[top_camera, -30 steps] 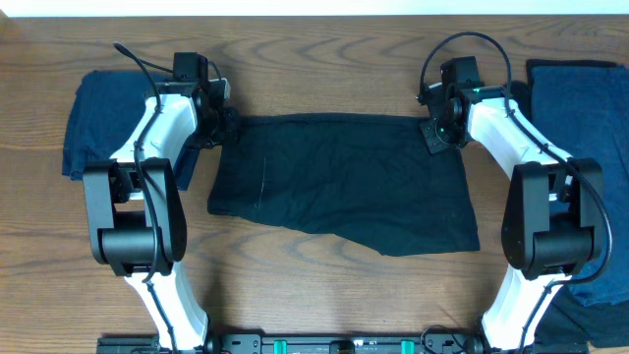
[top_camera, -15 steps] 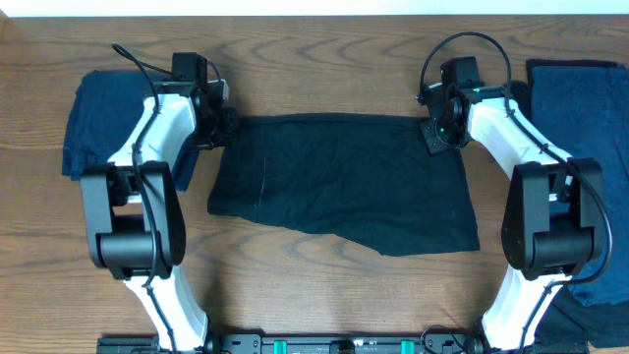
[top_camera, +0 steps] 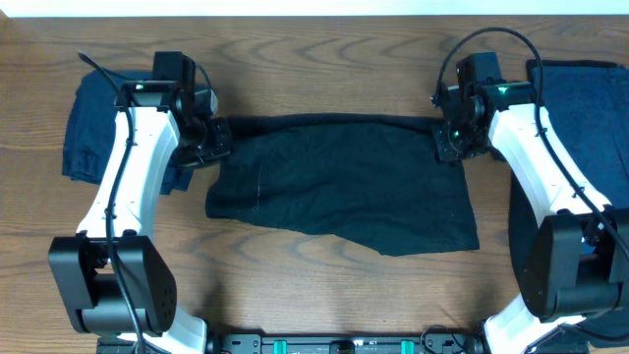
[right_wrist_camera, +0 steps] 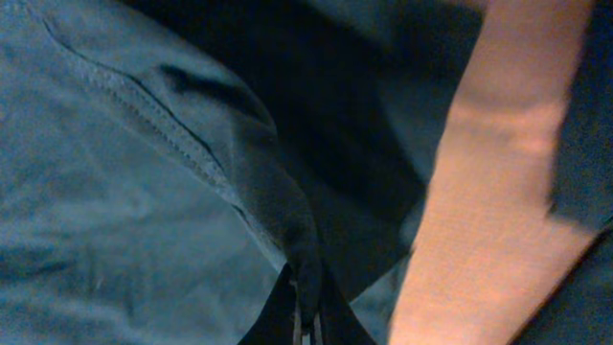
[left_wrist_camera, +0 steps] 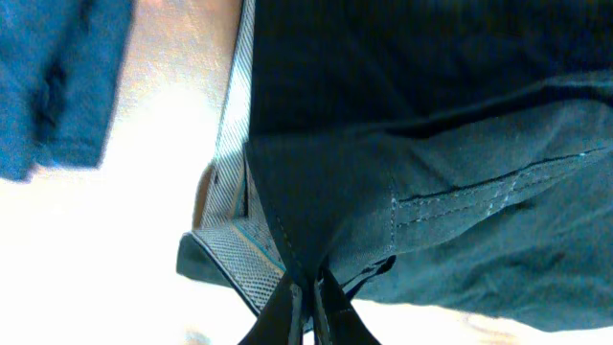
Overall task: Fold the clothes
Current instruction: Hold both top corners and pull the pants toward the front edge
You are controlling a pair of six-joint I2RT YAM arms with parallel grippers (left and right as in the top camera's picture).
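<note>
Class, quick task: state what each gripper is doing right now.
Left gripper: closed on the black garment, one corner.
Right gripper: closed on the same garment.

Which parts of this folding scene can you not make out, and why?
Overhead: right navy garment runs off the frame edge and under the right arm.
Overhead: left navy garment is partly covered by the left arm.
Wrist views: the bottom edge cuts off the left gripper and right gripper, pinching the black garment.

left arm (top_camera: 123, 167) stretched forward, elbow bent, left gripper (top_camera: 212, 144) clamped, pinching a far corner of the black garment (top_camera: 344, 182) | right arm (top_camera: 536, 152) mirrored, right gripper (top_camera: 450, 147) clamped on the opposite far corner | both wrists turned inward
</note>
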